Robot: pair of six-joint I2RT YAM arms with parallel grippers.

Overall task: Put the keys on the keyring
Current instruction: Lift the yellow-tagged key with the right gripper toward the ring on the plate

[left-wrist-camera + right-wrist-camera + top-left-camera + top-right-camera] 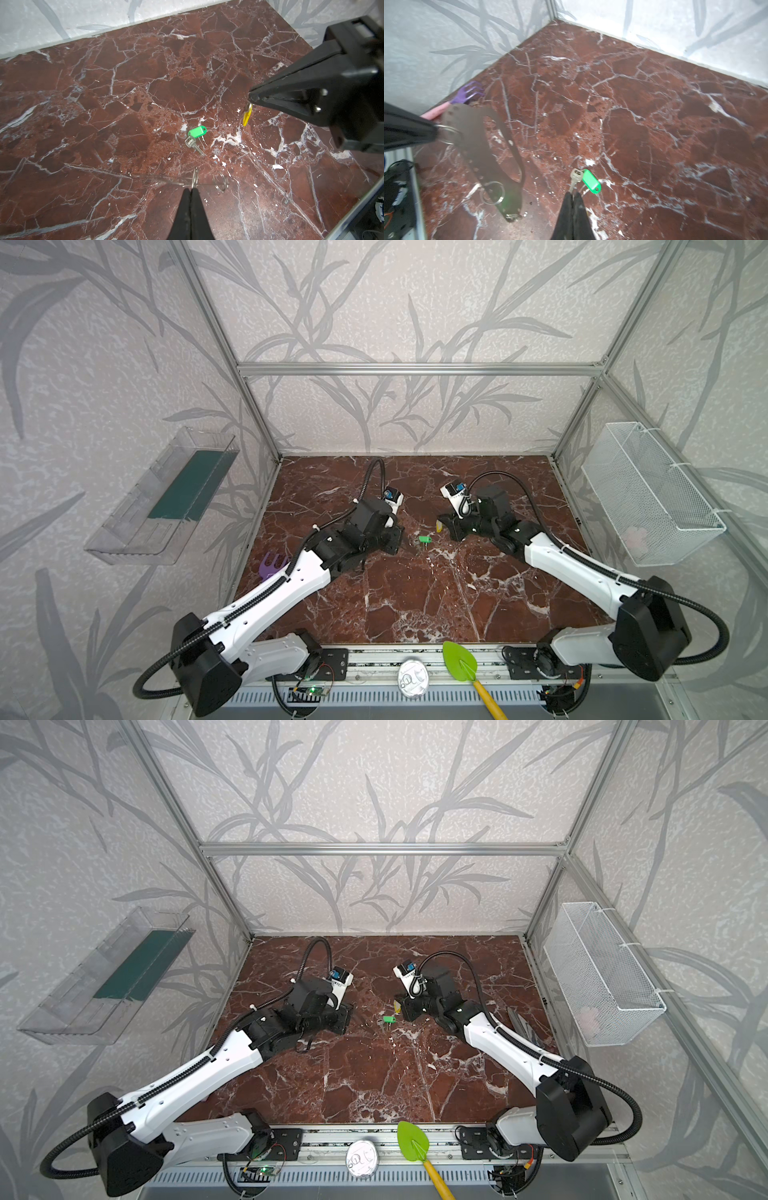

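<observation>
In the left wrist view my left gripper [190,188] is shut on a small metal ring fixed to the keyring [166,179], which shows there edge-on as a thin line. The right wrist view shows the keyring [473,145] as a flat grey plate with a large oval opening, held above the table. My right gripper [250,97] is shut on the key with the yellow tag [247,116], which hangs below its tips. The other of the keys [194,145], with a green tag [197,132], lies loose on the marble between both grippers in both top views [424,539] [388,1019].
A purple fork-shaped toy [272,566] lies by the left wall. On the front rail rest a green shovel with a yellow handle [459,659] and a round silvery lid [412,678]. A wire basket [648,493] hangs on the right wall, a clear tray [162,497] on the left.
</observation>
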